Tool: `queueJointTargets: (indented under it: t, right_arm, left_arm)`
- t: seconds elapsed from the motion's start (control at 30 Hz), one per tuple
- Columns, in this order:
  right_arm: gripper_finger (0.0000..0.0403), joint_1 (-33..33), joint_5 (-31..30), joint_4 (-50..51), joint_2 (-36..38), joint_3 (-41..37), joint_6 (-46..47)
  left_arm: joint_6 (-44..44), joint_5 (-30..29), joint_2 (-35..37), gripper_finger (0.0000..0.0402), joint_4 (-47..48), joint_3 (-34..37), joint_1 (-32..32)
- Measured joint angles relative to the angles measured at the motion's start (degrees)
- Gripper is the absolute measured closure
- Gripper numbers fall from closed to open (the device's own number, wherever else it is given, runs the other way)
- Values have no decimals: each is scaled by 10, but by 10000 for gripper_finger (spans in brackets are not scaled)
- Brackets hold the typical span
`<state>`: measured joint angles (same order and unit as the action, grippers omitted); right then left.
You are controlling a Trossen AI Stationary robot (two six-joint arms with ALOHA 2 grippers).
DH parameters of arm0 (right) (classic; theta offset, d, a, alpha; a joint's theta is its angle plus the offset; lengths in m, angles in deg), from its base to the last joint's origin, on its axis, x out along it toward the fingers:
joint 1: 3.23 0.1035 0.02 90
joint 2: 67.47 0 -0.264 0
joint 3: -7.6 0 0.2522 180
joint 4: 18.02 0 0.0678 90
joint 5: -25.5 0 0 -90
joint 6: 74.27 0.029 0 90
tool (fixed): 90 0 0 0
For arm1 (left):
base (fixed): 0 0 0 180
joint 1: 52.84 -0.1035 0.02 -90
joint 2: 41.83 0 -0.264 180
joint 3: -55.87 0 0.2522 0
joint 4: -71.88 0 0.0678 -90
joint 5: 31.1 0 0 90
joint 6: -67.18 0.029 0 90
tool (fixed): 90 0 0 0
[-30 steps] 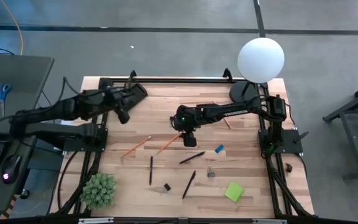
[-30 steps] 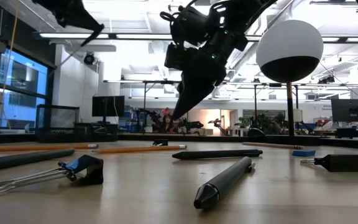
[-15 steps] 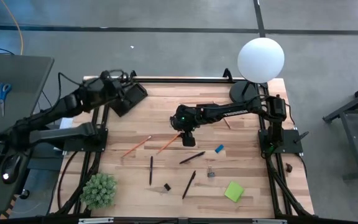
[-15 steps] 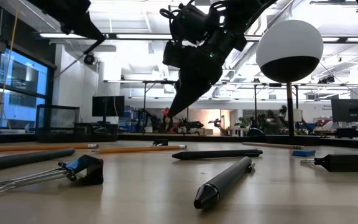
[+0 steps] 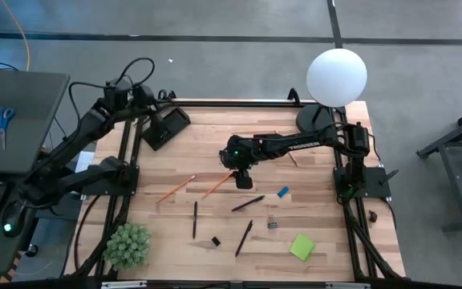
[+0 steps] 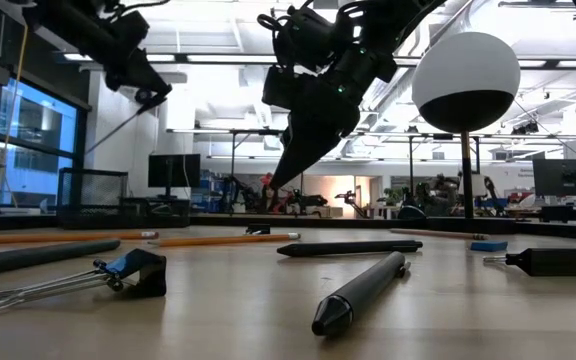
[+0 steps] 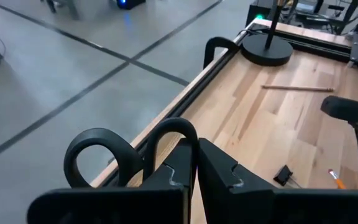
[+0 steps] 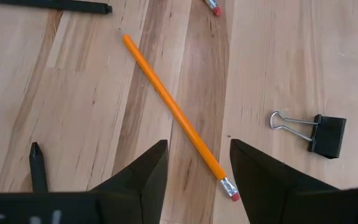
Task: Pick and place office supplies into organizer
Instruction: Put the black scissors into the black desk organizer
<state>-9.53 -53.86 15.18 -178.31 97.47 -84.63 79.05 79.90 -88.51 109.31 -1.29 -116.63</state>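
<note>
Left tool [image 7: 194, 168] has swung back to the bench's far-left corner, closed, holding black-handled scissors, over the organizer [image 5: 164, 127]. Right tool [image 8: 194, 163] stays open above an orange pencil [image 8: 176, 114] mid-bench; pickup pending.

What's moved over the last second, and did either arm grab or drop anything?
The left gripper, shut on a pair of scissors, pulled back over the organizer at the table's far-left corner. The right gripper stayed open above the orange pencil mid-table, holding nothing. Nothing was grabbed or released. Pens, pencils, binder clip, eraser and sticky-note pad lie where they were.
</note>
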Motion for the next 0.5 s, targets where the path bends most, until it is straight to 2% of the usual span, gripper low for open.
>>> queueJointTargets:
  t: [0.17,0.3,0.5]
  right_arm:
    - [238,0,0,0,0,0,8]
    - [238,0,0,1,0,0,12]
    - [238,1,0,11,0,0,13]
  left_arm:
    - [10,20,-8,401,-9,7,-23]
    - [-12,51,-7,401,-64,47,-47]
    - [-42,55,-7,401,-120,88,-82]
